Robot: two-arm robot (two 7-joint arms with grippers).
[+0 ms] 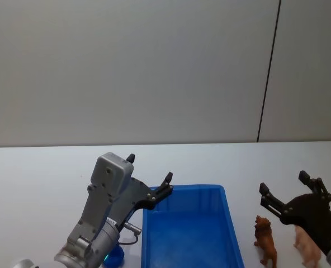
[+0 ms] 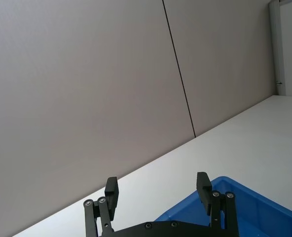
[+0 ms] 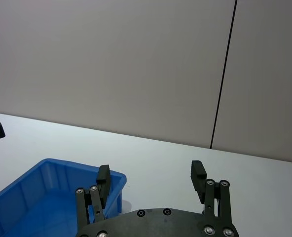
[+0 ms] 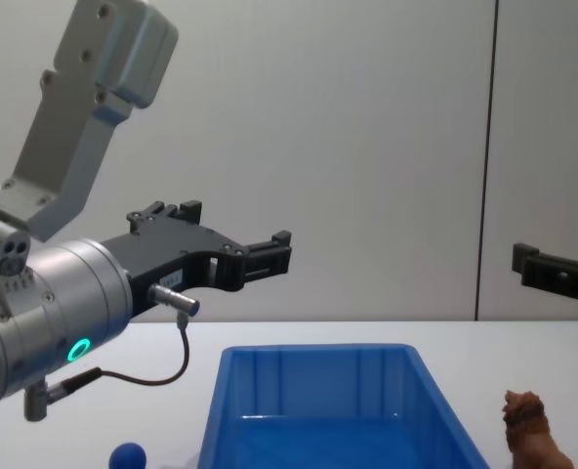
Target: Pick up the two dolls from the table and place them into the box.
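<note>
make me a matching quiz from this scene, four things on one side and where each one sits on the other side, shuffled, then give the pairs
Things:
1. box
2. reddish-brown doll
3. dark blue toy
4. left claw

Places:
a. on the table, right of the box
b. raised and open, by the box's far left corner
c. on the table, left of the box
d. on the table, between the reddish-brown doll and the dark blue toy

Pairs: 1-d, 2-a, 3-c, 4-b
</note>
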